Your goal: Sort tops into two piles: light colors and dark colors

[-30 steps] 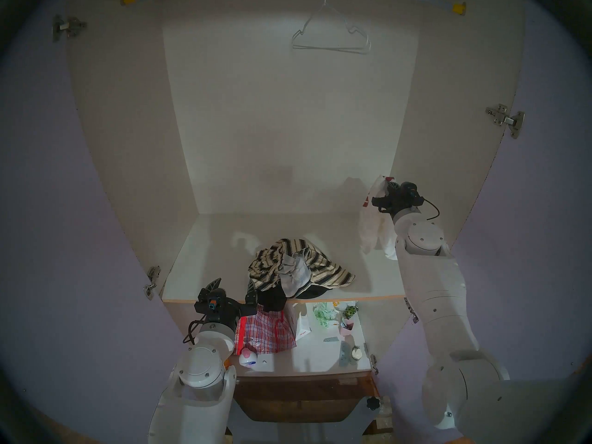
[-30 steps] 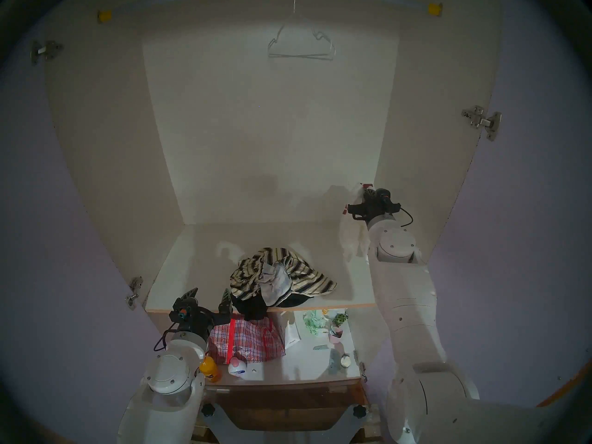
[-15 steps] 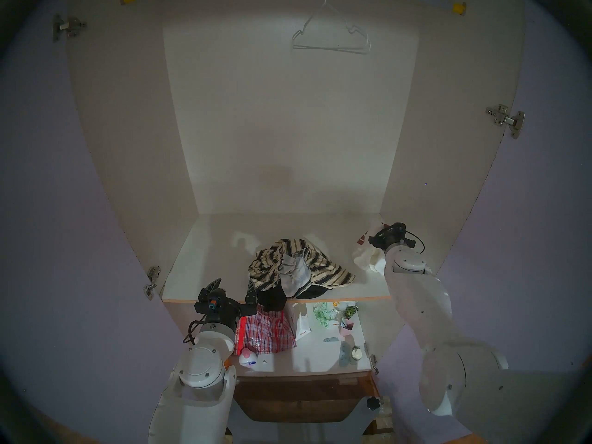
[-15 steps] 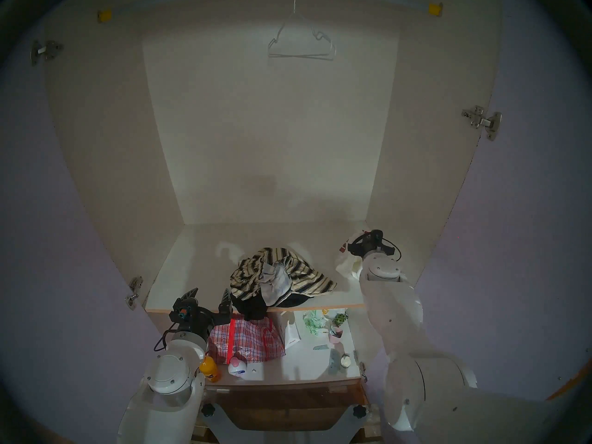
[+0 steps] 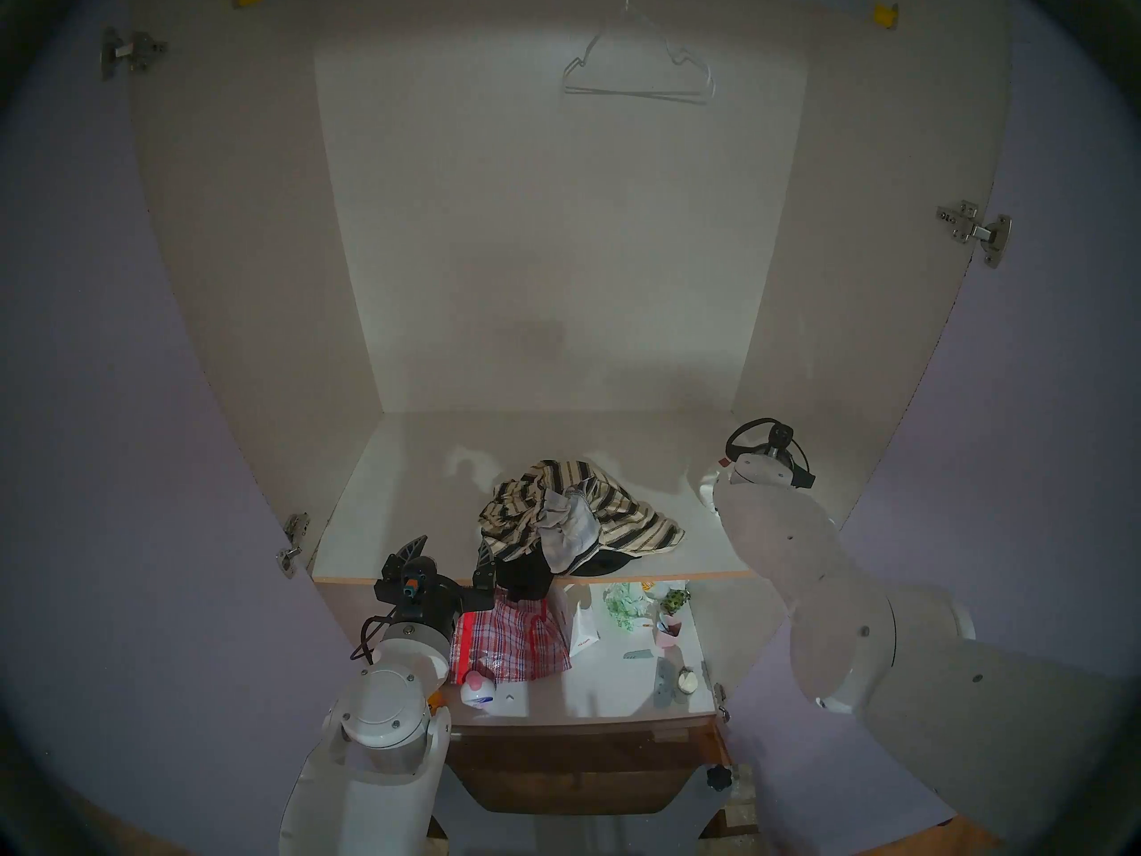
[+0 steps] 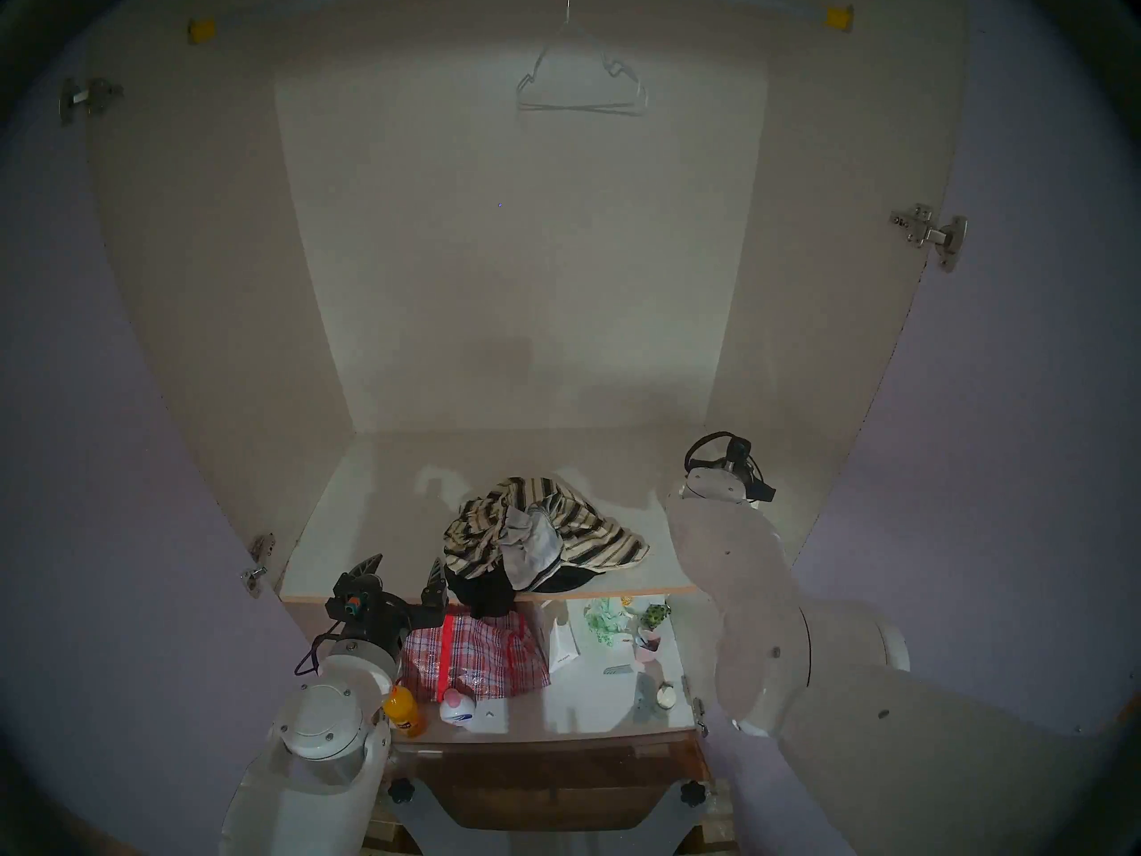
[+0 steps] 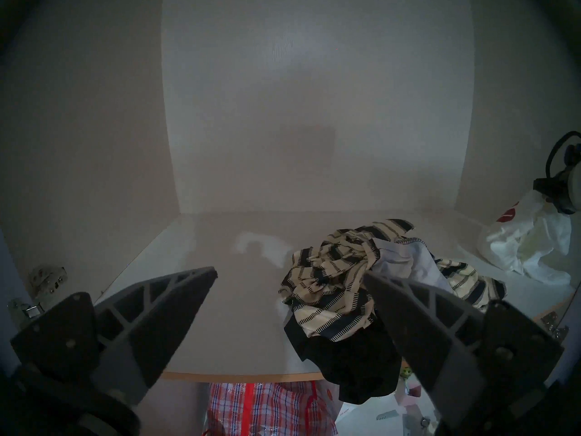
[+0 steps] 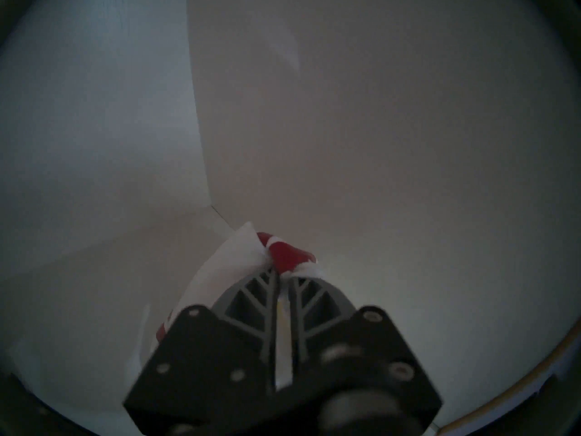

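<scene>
Now our right gripper point(image 8: 284, 276) is clamped on the white top point(image 7: 531, 246), which rests crumpled on the shelf point(image 5: 395, 502) in the far right corner. So, as we judge it, the light pile is begun but not yet released. Well apart, mid-shelf, sits the mixed heap: the striped top point(image 5: 623, 518) over a black top point(image 5: 525, 574) that droops off the front edge, with a pale grey garment point(image 5: 571, 527) on top. Our left gripper point(image 7: 290, 276) hovers spread wide and empty just beside that heap. We judge most sorting remains, the pale piece first.
</scene>
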`<state>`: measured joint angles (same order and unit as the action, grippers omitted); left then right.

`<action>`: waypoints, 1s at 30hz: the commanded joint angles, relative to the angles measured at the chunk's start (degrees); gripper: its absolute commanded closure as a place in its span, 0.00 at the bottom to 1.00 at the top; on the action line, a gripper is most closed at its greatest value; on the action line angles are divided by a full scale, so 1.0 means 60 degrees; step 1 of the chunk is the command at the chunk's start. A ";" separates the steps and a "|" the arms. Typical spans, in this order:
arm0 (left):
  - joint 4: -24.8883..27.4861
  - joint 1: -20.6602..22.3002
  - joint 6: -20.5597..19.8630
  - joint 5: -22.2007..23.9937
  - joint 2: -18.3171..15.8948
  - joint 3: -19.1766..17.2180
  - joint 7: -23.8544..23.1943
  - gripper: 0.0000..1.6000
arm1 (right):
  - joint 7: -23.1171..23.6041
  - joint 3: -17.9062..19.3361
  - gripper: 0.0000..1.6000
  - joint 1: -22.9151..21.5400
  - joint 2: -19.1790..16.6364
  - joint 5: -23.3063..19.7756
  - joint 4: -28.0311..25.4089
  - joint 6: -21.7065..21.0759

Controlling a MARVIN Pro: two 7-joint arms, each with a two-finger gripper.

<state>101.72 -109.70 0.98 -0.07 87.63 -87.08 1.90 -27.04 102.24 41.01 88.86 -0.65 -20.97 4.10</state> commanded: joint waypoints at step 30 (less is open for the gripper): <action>0.0226 0.0104 0.0120 0.0091 -0.0145 0.0129 0.0060 0.00 | -0.0209 0.0007 0.00 0.0973 0.0670 -0.2996 -0.5707 -0.5961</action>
<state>101.61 -109.62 0.97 0.22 86.61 -86.29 2.37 -33.78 108.47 42.65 93.74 -19.01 -50.44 -29.66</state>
